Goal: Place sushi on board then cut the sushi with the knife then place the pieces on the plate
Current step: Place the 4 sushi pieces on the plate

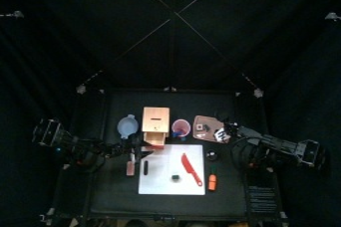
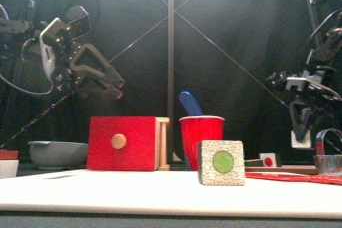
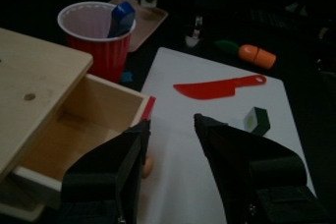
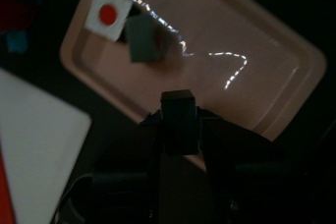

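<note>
A white cutting board lies at the table's front. On it are a red toy knife and one dark green sushi piece. My right gripper hangs over the pink plate, shut on a dark sushi piece. Two more pieces lie on the plate. My left gripper is open above the board's left edge, next to the wooden box's pulled-out drawer, holding nothing.
The wooden box stands behind the board, with the red cup holding a blue knife beside it. A blue-grey bowl sits at the back left. An orange toy lies right of the board.
</note>
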